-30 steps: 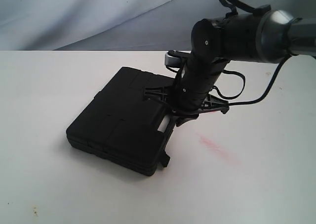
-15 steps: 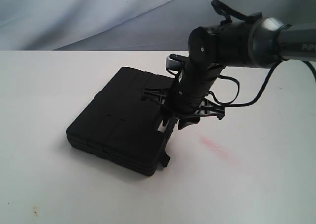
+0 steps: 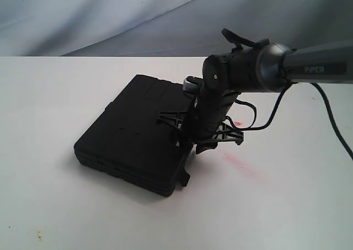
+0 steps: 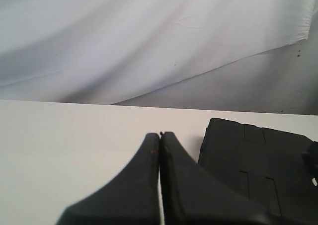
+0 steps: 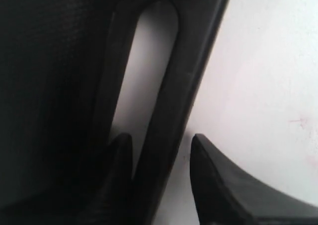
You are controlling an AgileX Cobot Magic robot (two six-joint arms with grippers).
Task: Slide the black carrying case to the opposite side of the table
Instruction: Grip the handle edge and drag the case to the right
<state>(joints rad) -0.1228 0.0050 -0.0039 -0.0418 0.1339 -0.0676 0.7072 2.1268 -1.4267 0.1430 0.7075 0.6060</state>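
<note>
now: right jaws open astride case handle

the flat black plastic carrying case [image 3: 129, 137] lies on the large white speckled table [image 3: 49, 95], left of centre in the exterior view. the right gripper [image 5: 160, 143] has its fingers apart either side of the case's slotted black handle bar [image 5: 186, 81], unclamped. the left gripper [image 4: 160, 138] is pressed closed, away from the case.

Soft even light, faint shadow by case [image 3: 132, 134], rt wrist blurry

Matt plastic case [image 3: 132, 139], smooth white table [image 3: 287, 206], cloth backdrop [image 3: 110, 18]
</note>
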